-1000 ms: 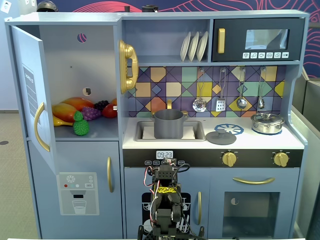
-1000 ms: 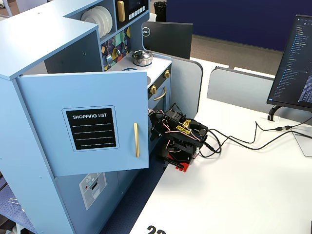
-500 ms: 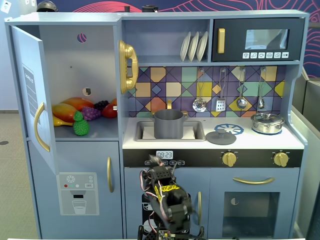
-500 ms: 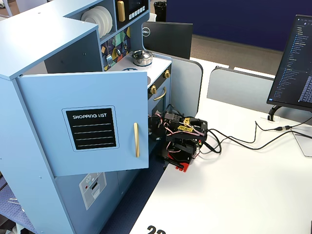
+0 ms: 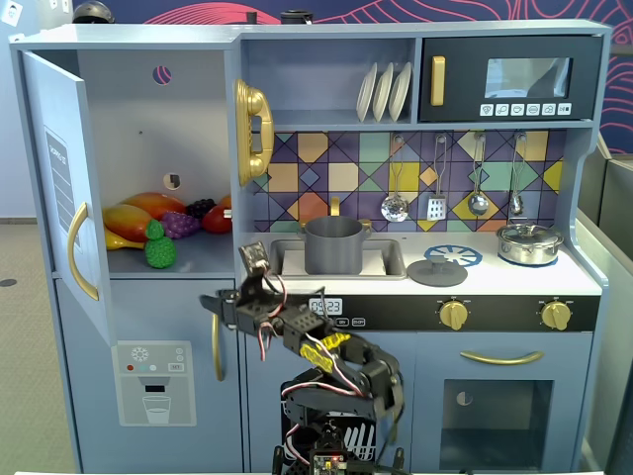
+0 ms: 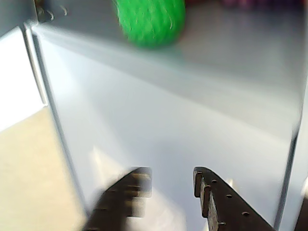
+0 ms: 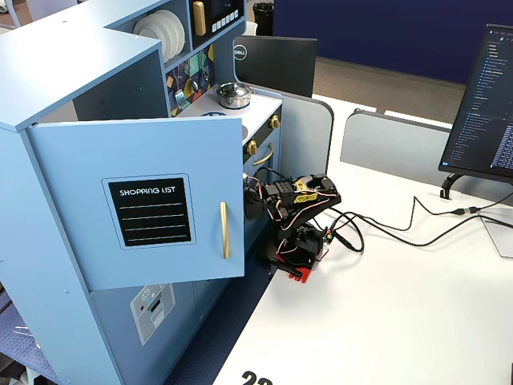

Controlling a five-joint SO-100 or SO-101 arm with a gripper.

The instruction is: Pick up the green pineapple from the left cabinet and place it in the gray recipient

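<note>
The green pineapple [image 5: 160, 247] stands at the front of the left cabinet's shelf [image 5: 198, 265], whose door [image 5: 59, 168] is swung open. In the wrist view the pineapple [image 6: 150, 21] is blurred at the top edge, above the cabinet's pale front panel. My gripper [image 5: 212, 301] is below and to the right of the pineapple, in front of the lower cabinet, apart from it. In the wrist view the gripper [image 6: 171, 175] is open and empty; its left finger is blurred. The gray recipient [image 5: 333, 244] sits in the sink. In a fixed view the open door [image 7: 152, 200] hides the shelf.
Purple grapes [image 5: 180, 224] and orange-red toy fruit [image 5: 138, 216] lie behind the pineapple. A shiny lidded pot [image 5: 529, 242] and a gray lid [image 5: 436, 272] sit on the counter. The arm's base [image 7: 300, 249] and cables [image 7: 377, 228] are on the white table, with a monitor [image 7: 485, 104] to the right.
</note>
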